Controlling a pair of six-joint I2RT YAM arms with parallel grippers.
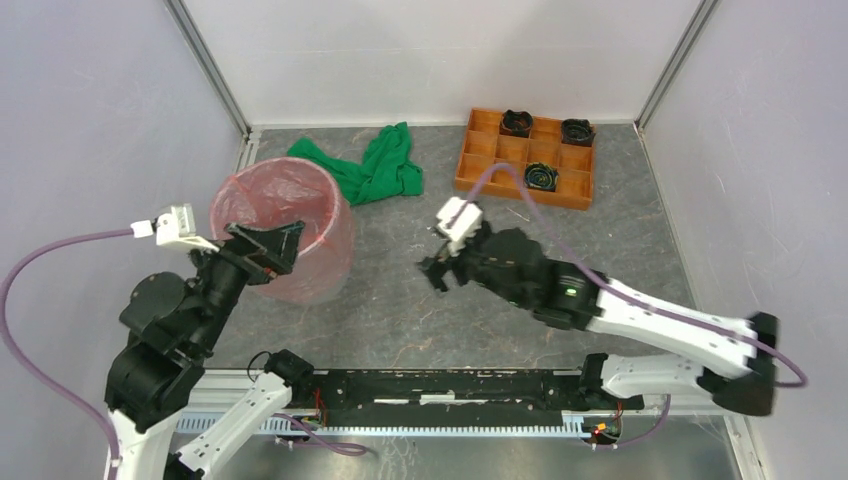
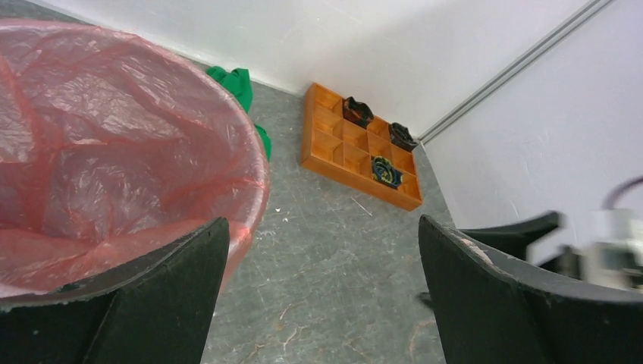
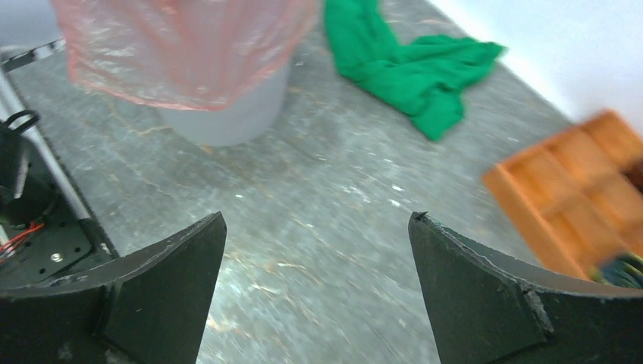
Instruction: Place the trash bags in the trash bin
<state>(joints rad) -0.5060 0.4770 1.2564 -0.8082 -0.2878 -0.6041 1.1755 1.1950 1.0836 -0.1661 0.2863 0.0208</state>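
Note:
The trash bag (image 1: 283, 192), thin red-orange film, lines the trash bin and is folded over its rim, covering most of its outside. The grey bin wall (image 3: 227, 117) shows below the bag's hem (image 3: 182, 53) in the right wrist view. My left gripper (image 1: 268, 248) is open and empty beside the bin's near right rim; in the left wrist view the bag (image 2: 98, 152) fills the left side, and the gripper (image 2: 322, 224) has bare floor between its fingers. My right gripper (image 1: 433, 272) is open and empty over the floor at mid-table, right of the bin; its own view shows it (image 3: 317, 216) wide apart.
A green cloth (image 1: 375, 165) lies behind the bin. An orange-brown compartment tray (image 1: 520, 193) stands at the back right with three dark rolled items (image 1: 542, 176) in its cells. White walls enclose the back and sides. The arms' base rail runs along the near edge.

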